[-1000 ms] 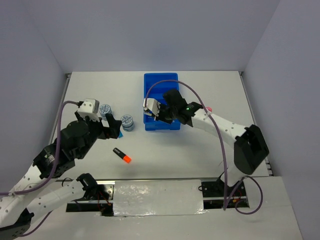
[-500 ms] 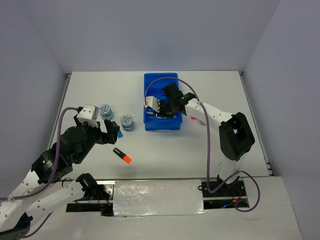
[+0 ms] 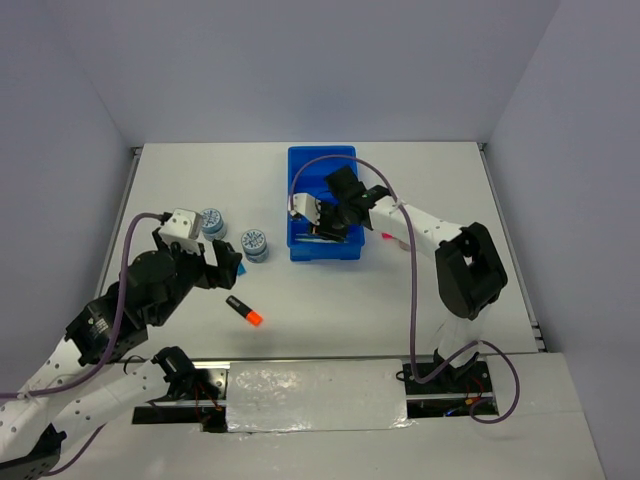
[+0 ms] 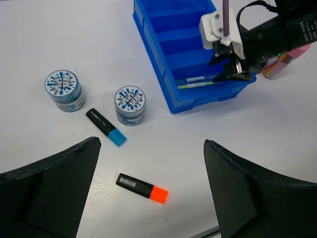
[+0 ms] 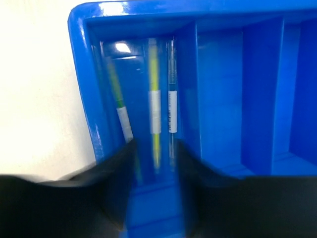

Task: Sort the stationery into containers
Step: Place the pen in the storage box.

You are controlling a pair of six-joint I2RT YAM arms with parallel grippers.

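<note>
Your left hand (image 4: 151, 143) hangs above the counter (image 4: 59, 29) with its two fingers spread wide and nothing in it. The orange-ended marker (image 4: 142, 187) lies on the counter right under that hand, between the two fingers and a bit back toward the wrist. Its long side runs almost from one finger to the other, tipped only a little. I think you need to turn the hand before you go down, so the fingers can close across the thin side.

The blue-ended marker (image 4: 105, 127) lies just ahead, nearer the left finger, with two round tubs (image 4: 63, 89) beyond it. The blue tray (image 4: 148, 29) is ahead and to the right.

Your right hand (image 5: 154, 148) is low in the tray's end compartment, well apart from the markers. Its fingers stand a little apart and grip nothing. The thin sticks (image 5: 155, 111) lie just ahead of them. So the left hand is the nearer one.
</note>
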